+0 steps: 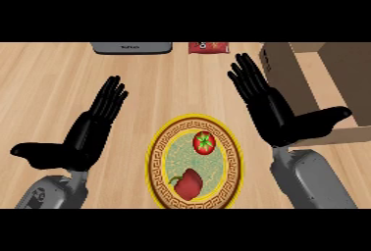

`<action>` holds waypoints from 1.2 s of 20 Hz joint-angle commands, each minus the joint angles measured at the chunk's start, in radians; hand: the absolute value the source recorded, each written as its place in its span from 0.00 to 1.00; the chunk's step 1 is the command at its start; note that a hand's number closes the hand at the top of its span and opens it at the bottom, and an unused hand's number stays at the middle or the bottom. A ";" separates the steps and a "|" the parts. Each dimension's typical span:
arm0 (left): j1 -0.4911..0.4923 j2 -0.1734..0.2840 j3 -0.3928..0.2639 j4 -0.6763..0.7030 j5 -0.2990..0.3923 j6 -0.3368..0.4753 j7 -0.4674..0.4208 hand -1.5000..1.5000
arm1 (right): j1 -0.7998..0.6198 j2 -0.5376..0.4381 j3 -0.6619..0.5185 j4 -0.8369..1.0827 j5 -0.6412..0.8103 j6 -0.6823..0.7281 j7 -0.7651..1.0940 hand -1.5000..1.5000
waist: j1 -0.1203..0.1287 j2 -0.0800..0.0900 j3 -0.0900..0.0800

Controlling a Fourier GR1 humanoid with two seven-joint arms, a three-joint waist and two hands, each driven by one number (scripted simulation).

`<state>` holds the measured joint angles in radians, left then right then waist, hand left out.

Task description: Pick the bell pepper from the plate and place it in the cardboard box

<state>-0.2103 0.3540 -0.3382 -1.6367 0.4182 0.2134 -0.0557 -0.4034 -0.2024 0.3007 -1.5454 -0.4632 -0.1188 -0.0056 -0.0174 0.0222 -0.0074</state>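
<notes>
The right hand [279, 110], fingers spread flat, is nearer the cardboard box [319, 73]; the bell pepper [190, 184] lies down-left, on the plate [156, 162].

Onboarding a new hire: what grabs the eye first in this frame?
Two black hands, the left hand and right hand, both open with straight fingers, flank a gold-rimmed plate at centre bottom. On the plate lie a red bell pepper at the near end and a tomato beyond it. The open cardboard box sits at the upper right, behind the right hand.
</notes>
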 commanded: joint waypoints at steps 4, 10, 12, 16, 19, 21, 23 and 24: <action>-0.018 0.156 0.010 0.047 -0.154 -0.046 -0.035 0.50 | -0.101 -0.137 -0.050 -0.129 0.002 0.213 -0.093 0.00 | 0.016 -0.026 0.009; -0.032 0.205 0.010 0.102 -0.206 -0.089 -0.048 0.50 | -0.099 -0.346 -0.031 -0.136 0.204 0.404 -0.271 0.00 | 0.012 -0.019 0.008; -0.054 0.186 -0.011 0.100 -0.231 -0.084 -0.043 0.50 | -0.100 -0.332 -0.008 -0.070 0.311 0.421 -0.434 0.00 | 0.023 -0.015 0.009; -0.049 0.195 0.004 0.109 -0.236 -0.099 -0.060 0.50 | -0.132 -0.365 0.045 -0.038 0.513 0.404 -0.613 0.00 | 0.034 -0.016 0.009; -0.045 0.199 0.023 0.139 -0.238 -0.118 -0.074 0.50 | -0.134 -0.367 0.112 -0.084 0.653 0.358 -0.629 0.00 | 0.025 -0.020 0.007; -0.051 0.198 0.033 0.125 -0.241 -0.121 -0.040 0.50 | -0.079 -0.408 0.131 -0.139 0.699 0.370 -0.614 0.00 | 0.015 -0.024 0.008; -0.008 0.195 0.026 0.123 -0.232 -0.135 -0.093 0.50 | -0.144 -0.436 0.184 -0.200 0.783 0.383 -0.486 0.00 | 0.019 -0.029 0.006; -0.023 0.227 0.053 0.127 -0.223 -0.156 -0.088 0.50 | -0.172 -0.444 0.204 -0.191 0.816 0.405 -0.463 0.00 | 0.024 -0.028 0.006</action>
<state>-0.2499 0.5557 -0.3059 -1.5023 0.1921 0.0819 -0.1307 -0.5374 -0.6032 0.4413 -1.6872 0.2242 0.2614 -0.5354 0.0029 -0.0012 -0.0005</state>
